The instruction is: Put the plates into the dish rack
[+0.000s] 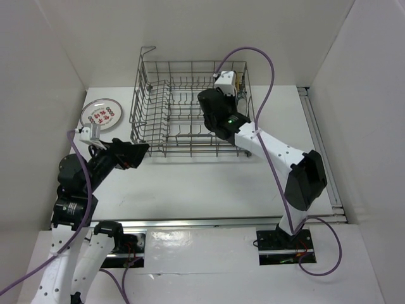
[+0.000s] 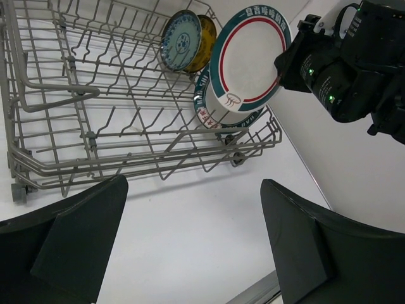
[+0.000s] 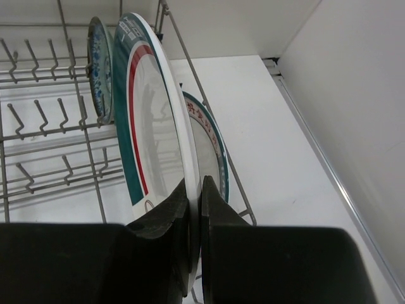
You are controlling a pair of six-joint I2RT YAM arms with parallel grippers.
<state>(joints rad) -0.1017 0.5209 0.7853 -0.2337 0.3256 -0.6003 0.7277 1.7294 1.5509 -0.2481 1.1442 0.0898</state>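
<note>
Above the white table [image 1: 190, 183], the left gripper [image 1: 140, 154] hovers wide and empty. The right gripper [image 3: 195, 209] pinches the teal-rimmed plate [image 3: 152, 133] upright over the dish rack [image 1: 183, 107]; it likely needs lowering between tines next. The red-marked plate [image 1: 101, 114] waits far left.

The white table [image 1: 209, 183] carries the grey wire dish rack [image 1: 190, 151], which stands toward its far side, while left of the dish rack and a little apart from it a white plate with red marks [image 1: 101, 114] lies flat on the tabletop, and a metal rail [image 1: 323, 152] borders the table's edge right of the rack.
</note>
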